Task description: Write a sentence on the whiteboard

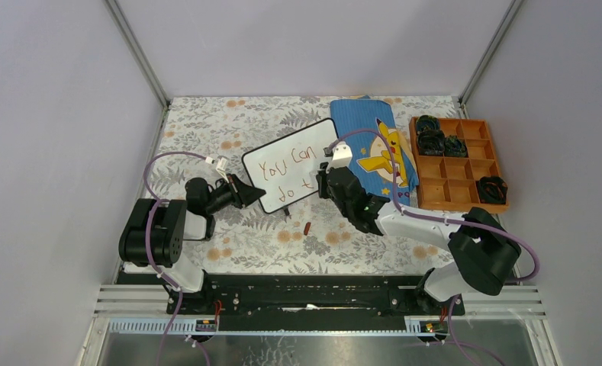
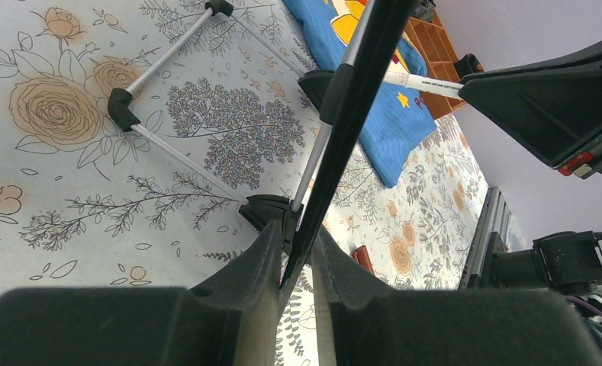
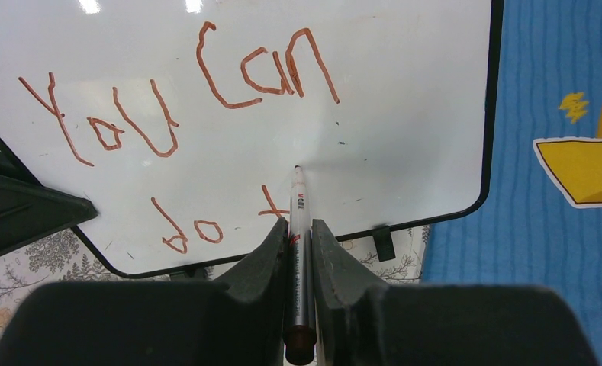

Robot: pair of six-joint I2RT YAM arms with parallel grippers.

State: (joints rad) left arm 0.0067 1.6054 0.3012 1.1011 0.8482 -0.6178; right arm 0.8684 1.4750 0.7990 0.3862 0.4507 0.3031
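We look down on a flower-patterned surface (image 1: 236, 130) with two robot arms bolted at its near edge. The whiteboard (image 1: 291, 164) sits near the middle of the surface, turned at an angle so that its right end lies farther from the arms than its left. It is propped up on thin metal legs with black feet.

The left pincer (image 2: 291, 245) is pressed together on the whiteboard's lower left edge. In the left wrist view we see the thin black rim edge-on, pinched between the two fingers.

The right pincer (image 3: 299, 232) reaches in from the right and pinches a slim marker (image 3: 297, 200), which runs lengthwise between its fingers and points at the board. The marker's tip sits at the white face, just above and to the right of the last stroke. We cannot tell whether it is pressing on the board.

The sentence (image 3: 183, 114) is in thin red-brown handwriting on two lines. The upper line reads "You Can" and the lower line reads "do t".

A blue cloth (image 1: 362, 126) with a yellow cartoon figure lies just to the right of the board, partly under the right arm. Farther right stands a wooden tray (image 1: 456, 194) divided into compartments, some of them holding dark coiled items. A small red-brown object (image 1: 307, 227) lies on the surface near the board's lower edge.
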